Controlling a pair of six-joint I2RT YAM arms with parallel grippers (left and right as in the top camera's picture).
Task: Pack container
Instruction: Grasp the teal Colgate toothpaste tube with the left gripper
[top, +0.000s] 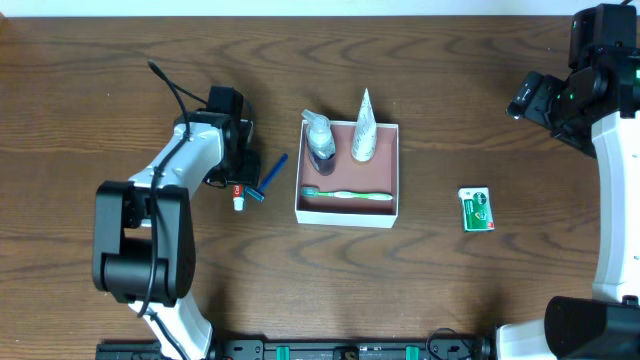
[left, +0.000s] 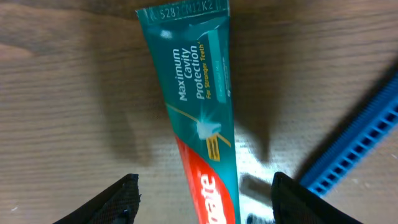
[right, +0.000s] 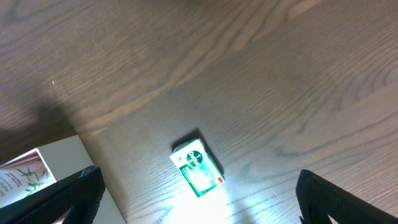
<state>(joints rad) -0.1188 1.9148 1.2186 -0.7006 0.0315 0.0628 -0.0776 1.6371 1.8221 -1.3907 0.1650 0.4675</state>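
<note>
The container (top: 345, 215), a white square box with a reddish-brown inside, stands mid-table. It holds a clear pump bottle (top: 320, 140), a white tube (top: 364, 128) and a green toothbrush (top: 347, 195). A red and teal toothpaste tube (top: 238, 197) lies on the table to its left. My left gripper (top: 237, 160) is open and low over it. In the left wrist view the fingers (left: 205, 190) straddle the tube (left: 199, 112) without touching it. My right gripper (top: 532, 98) is open and empty, high at the far right. In its wrist view (right: 199, 196) it is above a small green packet (right: 197, 163).
A blue ribbed razor-like item (top: 268, 178) lies just right of the toothpaste and shows in the left wrist view (left: 354, 149). The green packet (top: 477, 209) lies right of the container. A container corner (right: 65, 155) shows at the lower left of the right wrist view.
</note>
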